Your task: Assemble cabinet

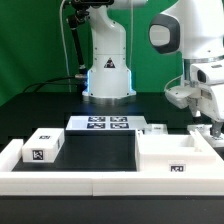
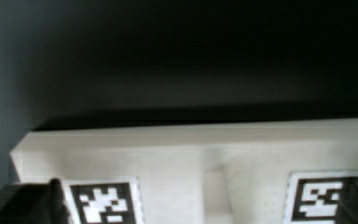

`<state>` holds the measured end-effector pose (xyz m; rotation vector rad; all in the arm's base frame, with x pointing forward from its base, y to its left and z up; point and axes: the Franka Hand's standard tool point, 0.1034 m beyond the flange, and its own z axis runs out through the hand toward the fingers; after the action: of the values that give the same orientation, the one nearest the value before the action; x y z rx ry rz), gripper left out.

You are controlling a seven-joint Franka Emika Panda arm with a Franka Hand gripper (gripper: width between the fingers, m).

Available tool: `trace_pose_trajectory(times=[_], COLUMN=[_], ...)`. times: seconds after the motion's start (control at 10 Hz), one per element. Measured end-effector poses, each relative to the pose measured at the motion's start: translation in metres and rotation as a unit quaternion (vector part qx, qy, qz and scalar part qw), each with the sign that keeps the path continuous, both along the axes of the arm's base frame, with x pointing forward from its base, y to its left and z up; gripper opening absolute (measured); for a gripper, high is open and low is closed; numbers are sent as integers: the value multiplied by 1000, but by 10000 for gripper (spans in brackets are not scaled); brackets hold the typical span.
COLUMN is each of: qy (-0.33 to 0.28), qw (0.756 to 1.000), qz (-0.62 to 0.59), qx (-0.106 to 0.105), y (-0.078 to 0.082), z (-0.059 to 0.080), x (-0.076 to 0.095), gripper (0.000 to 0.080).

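Note:
The cabinet's large white box body (image 1: 175, 156) stands at the exterior view's right, open side up, with a marker tag on its front wall. My gripper (image 1: 205, 128) hangs over a separate white part behind it, at the right. In the wrist view this separate part with two tags fills the lower part, right under my gripper (image 2: 202, 215). Only dark finger edges show at both lower corners, so the jaws stand wide apart and hold nothing. A smaller white box part (image 1: 42, 146) with a tag lies at the exterior view's left.
The marker board (image 1: 100, 124) lies flat in front of the robot base (image 1: 106, 70). A low white border rail (image 1: 100, 182) runs along the front. A small white piece (image 1: 156, 128) sits behind the box body, beside the marker board.

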<state>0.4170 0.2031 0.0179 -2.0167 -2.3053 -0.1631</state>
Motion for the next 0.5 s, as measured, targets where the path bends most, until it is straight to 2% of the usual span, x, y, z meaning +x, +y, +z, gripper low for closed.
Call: trace_pose_trajectory(times=[0.2,0.3,0.4,0.5], qy=[0,1,2,3], qw=[1000,1000,1000,1000], qz=[-1,-1,-1,-2], qx=[0,0,0,-1], y=[0,0,0,-1], z=[0,0,-1,-2], x=[0,0,-1,-1], gripper=[433,299,299,99])
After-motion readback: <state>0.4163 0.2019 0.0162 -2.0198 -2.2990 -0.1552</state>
